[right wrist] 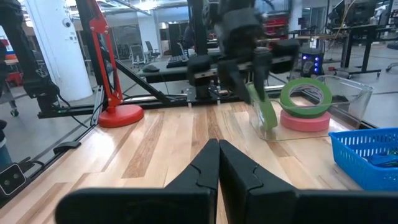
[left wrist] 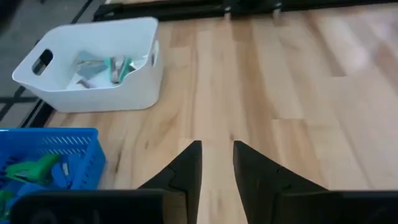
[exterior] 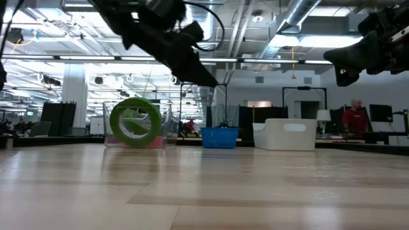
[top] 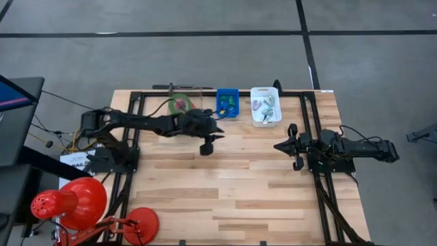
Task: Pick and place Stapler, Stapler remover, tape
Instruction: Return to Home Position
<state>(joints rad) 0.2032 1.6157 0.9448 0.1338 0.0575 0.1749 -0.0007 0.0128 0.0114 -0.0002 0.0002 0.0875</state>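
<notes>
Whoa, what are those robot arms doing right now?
They are sorting desk things into bins, and at this moment neither arm holds anything. The left gripper hovers open and empty over the table, near the blue bin, where green staplers lie. The right gripper is shut and waits at the table's right side. The tape rolls sit in a clear box at the far edge, and small items lie in the white bin.

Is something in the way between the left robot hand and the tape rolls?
No loose thing. Only bare table lies between the left gripper and the tape rolls, but they sit inside a clear container, so its wall stands around them.
</notes>
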